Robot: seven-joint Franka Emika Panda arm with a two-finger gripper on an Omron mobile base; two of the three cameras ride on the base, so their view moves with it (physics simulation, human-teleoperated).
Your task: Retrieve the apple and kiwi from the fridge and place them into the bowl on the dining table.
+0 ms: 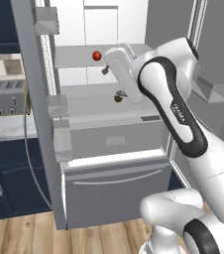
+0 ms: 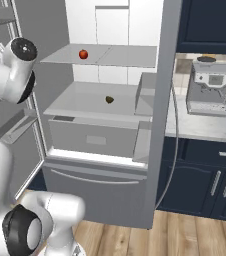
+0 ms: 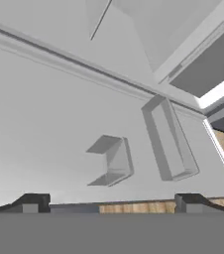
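Note:
The fridge (image 1: 115,192) stands open in front of me, with white walls and grey shelves. On the upper shelf lies the red-orange apple (image 1: 97,55) (image 2: 83,54). The brown kiwi (image 1: 118,98) (image 2: 109,99) rests on the shelf below. My gripper (image 1: 105,69) hangs in front of the fridge, just right of and slightly below the apple and above the kiwi, touching neither. In the hand view the gripper (image 3: 111,204) is open, its fingertips (image 3: 34,201) wide apart with nothing between them, facing the inside of a fridge door. The dining table and the bowl are out of view.
Both fridge doors stand open, the left door (image 1: 34,99) carrying door bins (image 3: 111,161). A toaster (image 1: 5,96) sits on the counter to the left, a coffee machine (image 2: 212,87) on the counter to the right. Navy cabinets (image 2: 210,185) and wooden floor lie below.

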